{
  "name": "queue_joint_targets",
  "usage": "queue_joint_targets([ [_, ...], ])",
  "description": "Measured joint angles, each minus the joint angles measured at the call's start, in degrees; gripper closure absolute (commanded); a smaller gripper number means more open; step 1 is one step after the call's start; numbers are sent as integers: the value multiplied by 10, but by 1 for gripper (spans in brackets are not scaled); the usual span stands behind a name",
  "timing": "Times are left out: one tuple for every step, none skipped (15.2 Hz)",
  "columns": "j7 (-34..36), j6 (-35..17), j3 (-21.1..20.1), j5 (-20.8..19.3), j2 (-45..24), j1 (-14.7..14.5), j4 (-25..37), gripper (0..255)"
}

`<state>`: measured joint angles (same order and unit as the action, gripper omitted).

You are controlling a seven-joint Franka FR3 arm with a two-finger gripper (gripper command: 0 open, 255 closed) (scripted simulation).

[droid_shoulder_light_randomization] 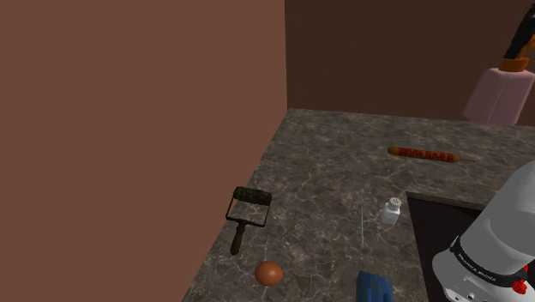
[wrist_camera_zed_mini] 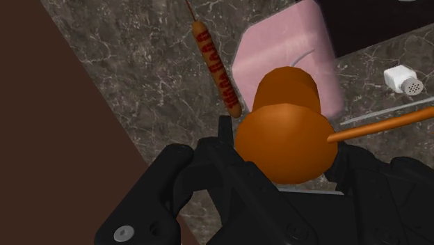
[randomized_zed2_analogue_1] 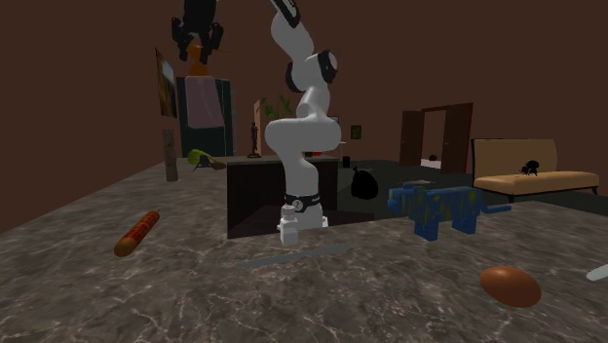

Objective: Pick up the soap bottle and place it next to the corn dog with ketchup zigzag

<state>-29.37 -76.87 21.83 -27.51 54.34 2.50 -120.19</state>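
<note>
Pinched the bottle (droid_shoulder_light_randomization: 501, 93) by its orange pump in the gripper (droid_shoulder_light_randomization: 519, 50), high over the counter (droid_shoulder_light_randomization: 326, 172), right of the corn dog (droid_shoulder_light_randomization: 423, 154) in the shoulder view. Judged mid-carry. Next needed lowering upright, just beside it, then letting go.

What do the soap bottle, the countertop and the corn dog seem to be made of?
The soap bottle has a pale pink body, smooth and matte, and an orange pump top with a slight sheen; probably plastic, though the look leaves it open. The countertop is dark grey with pale veins, like marble or similar stone. The corn dog shows a matte orange-brown crust, a red zigzag and a thin stick: food.
</note>
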Motion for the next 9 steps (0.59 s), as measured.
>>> queue_joint_targets([
  [-16,-1,15,-11,3,2,3,255],
  [-27,0,26,-19,2,2,10,255],
  [-42,3,36,-28,6,4,16,255],
  [-55,1,50,-37,4,4,22,255],
  [-70,1,65,-46,0,2,34,255],
  [-82,1,76,-53,-2,2,42,255],
  [-97,1,89,-62,-1,2,49,255],
  [-109,-1,102,-71,-1,2,55,255],
  [-122,-4,116,-79,-4,0,62,255],
])
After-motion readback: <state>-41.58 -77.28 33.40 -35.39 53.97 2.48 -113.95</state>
